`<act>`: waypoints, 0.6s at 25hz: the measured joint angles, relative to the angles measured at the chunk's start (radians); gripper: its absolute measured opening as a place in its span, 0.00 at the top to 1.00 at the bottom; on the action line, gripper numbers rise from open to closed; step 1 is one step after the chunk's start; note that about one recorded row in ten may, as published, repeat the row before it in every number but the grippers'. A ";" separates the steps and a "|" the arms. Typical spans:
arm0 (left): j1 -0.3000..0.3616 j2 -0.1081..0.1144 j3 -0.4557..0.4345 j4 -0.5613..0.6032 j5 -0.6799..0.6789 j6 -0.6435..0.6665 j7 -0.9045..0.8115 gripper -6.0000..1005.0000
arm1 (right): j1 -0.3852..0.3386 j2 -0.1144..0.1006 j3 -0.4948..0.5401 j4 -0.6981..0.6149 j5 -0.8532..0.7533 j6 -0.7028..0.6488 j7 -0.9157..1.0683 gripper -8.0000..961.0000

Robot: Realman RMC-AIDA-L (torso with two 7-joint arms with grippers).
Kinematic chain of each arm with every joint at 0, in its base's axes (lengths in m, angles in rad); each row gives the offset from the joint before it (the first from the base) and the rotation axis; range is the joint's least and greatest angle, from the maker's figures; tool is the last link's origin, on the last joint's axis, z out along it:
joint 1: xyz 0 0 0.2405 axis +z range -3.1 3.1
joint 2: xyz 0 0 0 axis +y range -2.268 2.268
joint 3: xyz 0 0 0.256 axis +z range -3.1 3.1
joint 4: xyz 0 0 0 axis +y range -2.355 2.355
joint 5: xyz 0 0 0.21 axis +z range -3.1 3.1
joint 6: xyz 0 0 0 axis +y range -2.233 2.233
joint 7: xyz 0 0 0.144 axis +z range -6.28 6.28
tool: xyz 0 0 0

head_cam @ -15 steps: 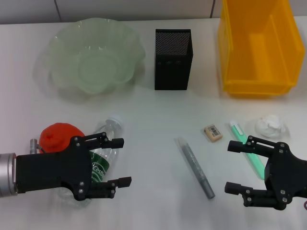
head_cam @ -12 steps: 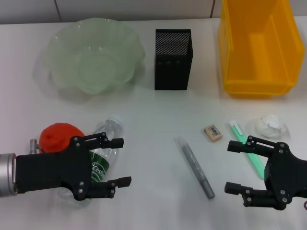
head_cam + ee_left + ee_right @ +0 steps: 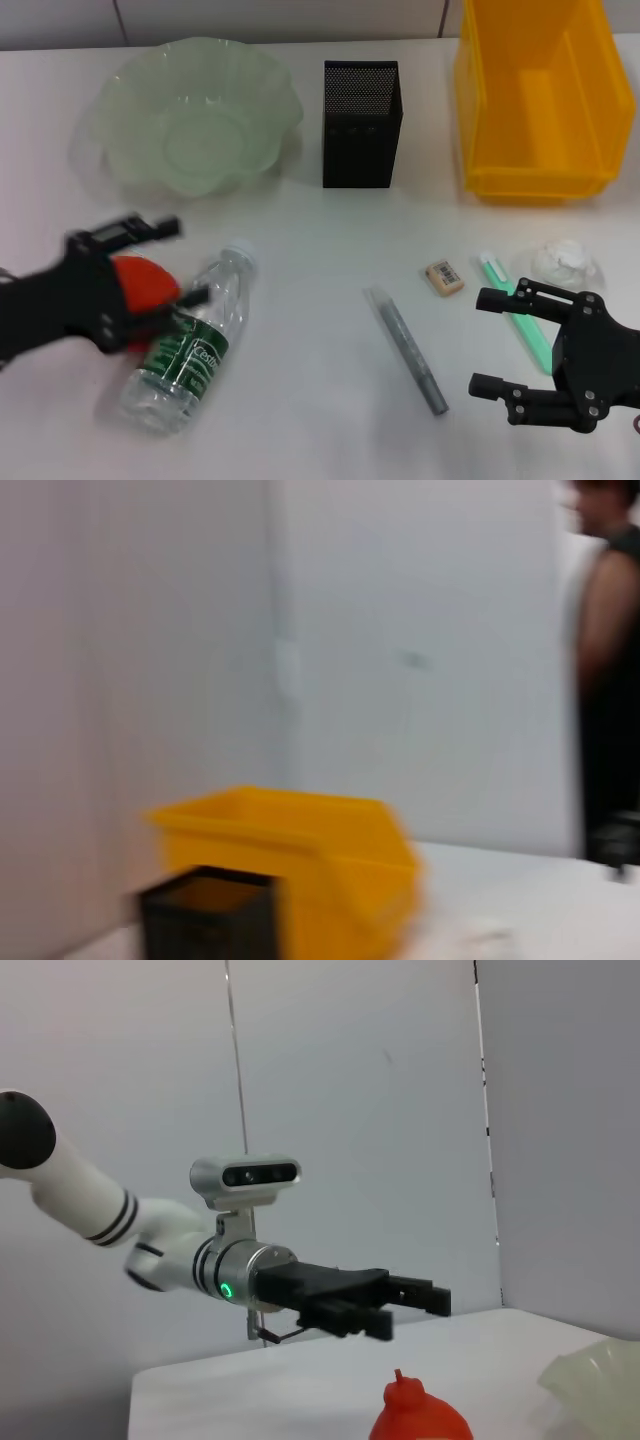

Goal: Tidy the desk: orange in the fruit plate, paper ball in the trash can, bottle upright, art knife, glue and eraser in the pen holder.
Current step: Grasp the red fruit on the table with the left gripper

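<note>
The red-orange orange [image 3: 148, 284] lies at the front left, also seen in the right wrist view [image 3: 420, 1422]. My left gripper [image 3: 162, 264] hovers open over it, one finger on each side, apart from the fruit. The bottle [image 3: 190, 338] lies on its side just right of the orange, cap pointing away. Centre front hold the grey glue stick [image 3: 405, 350] and the beige eraser [image 3: 444, 277]. The green art knife [image 3: 512, 303] and the white paper ball [image 3: 562, 263] lie at the right. My right gripper [image 3: 487, 343] stands open near the knife, holding nothing.
The pale-green fruit plate [image 3: 128, 80] sits at the back left, the black mesh pen holder [image 3: 360, 130] at the back centre, the yellow trash can [image 3: 535, 170] at the back right. The left wrist view shows the trash can [image 3: 300, 855] and pen holder [image 3: 205, 915].
My left gripper has swung left and back off the bottle to hover over the orange, uncovering the bottle. The right gripper has hardly moved.
</note>
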 joint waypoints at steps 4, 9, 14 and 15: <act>0.012 0.011 -0.066 -0.035 0.009 -0.067 -0.012 0.21 | -0.001 0.001 0.000 0.009 0.001 0.014 0.000 0.17; 0.019 0.011 -0.063 -0.039 0.062 -0.151 -0.029 0.21 | -0.001 0.001 -0.005 0.017 0.001 0.022 0.002 0.17; 0.031 0.008 -0.071 -0.040 0.098 -0.210 -0.048 0.21 | -0.001 0.002 -0.001 0.017 0.001 0.024 0.004 0.17; 0.034 0.008 -0.072 -0.039 0.097 -0.219 -0.048 0.21 | -0.001 0.002 0.000 0.017 0.001 0.024 0.005 0.17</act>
